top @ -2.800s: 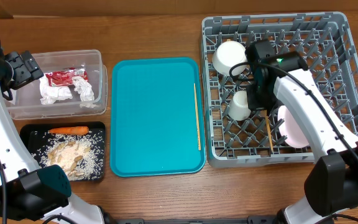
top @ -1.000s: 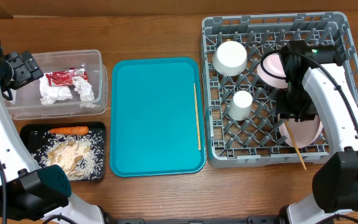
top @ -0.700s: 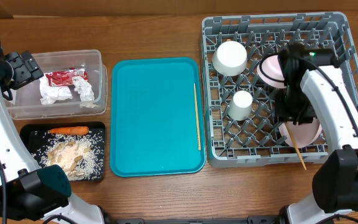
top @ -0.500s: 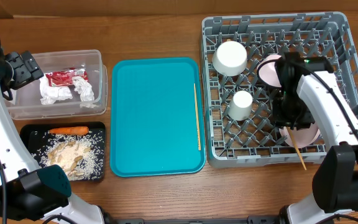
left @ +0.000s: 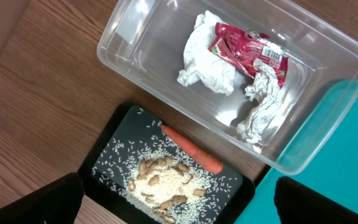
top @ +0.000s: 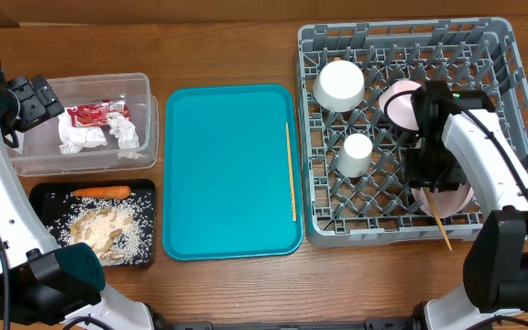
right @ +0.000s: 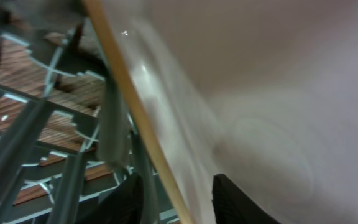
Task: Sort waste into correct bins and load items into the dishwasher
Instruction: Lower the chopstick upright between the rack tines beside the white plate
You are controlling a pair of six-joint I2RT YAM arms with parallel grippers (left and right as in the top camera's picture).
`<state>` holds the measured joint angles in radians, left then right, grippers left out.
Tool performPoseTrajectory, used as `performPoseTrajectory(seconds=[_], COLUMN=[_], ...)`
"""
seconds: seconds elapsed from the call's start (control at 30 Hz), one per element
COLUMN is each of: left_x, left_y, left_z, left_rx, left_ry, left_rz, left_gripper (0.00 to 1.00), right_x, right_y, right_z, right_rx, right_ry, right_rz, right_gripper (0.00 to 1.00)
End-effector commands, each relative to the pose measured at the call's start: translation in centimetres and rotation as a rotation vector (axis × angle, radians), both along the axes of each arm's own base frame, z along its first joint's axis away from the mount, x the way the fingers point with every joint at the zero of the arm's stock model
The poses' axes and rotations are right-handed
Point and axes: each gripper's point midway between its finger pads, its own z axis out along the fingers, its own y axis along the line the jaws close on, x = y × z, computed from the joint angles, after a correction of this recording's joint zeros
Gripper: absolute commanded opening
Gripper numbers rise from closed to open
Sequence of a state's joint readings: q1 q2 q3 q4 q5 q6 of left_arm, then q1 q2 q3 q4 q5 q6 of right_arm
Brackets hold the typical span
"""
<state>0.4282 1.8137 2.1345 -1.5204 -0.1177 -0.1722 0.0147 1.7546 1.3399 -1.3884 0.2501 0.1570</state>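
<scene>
So, left to right, using the teal tray (top: 227,174) as the reference. My left gripper (left: 179,202) hovers far to the left of the teal tray, fingers spread wide with nothing between them. Under it, just left of the tray's far half, sits the clear tub (top: 151,119) with the crumpled white napkins (top: 85,137) and the red wrapper (top: 94,114) inside. Left of the tray's near half is the black tray (top: 39,197), holding the carrot (top: 101,192) along its far side and a pile of rice and scraps (top: 104,229) below that.

One chopstick (top: 291,174) lies on the teal tray itself, running along its right edge.

Right of the teal tray, almost touching it, is the grey rack (top: 511,55). The white bowl (top: 339,84) and a small white cup (top: 356,154) sit upside down on the rack's side nearest the tray. Further right a pink plate (top: 400,99) stands on edge. My right gripper (top: 427,172) is down in the rack next to a second pale plate (top: 452,197), which fills most of my wrist view. The other chopstick (top: 440,229) runs through the gap between my fingers, its near end poking out past the rack's near rim. The gap looks wider than the stick, so the jaws are partway apart and not pinching it.
</scene>
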Motion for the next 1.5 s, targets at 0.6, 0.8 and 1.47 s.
performPoseTrajectory(seconds=[0.6,0.8,1.47], left_x=[-0.2,-0.2,-0.2], left_y=[0.2,0.2,0.2], left_z=[1.3,1.3,1.3], left_rx=[0.031,0.031,0.031], left_ry=[-0.025,-0.025,-0.025], left_rz=[-0.008,-0.008,-0.008], left_gripper=[1.0,1.0,1.0], right_x=[-0.3,-0.5,1.4], right_y=[0.6,0.6,0.4], right_z=[-1.1,-1.1,3.7], right_rx=[0.061,0.061,0.053], right_ry=[-0.024,-0.016,-0.072], right_rz=[-0.018,-0.018,-0.015], right_gripper=[0.25,0.04,0.04])
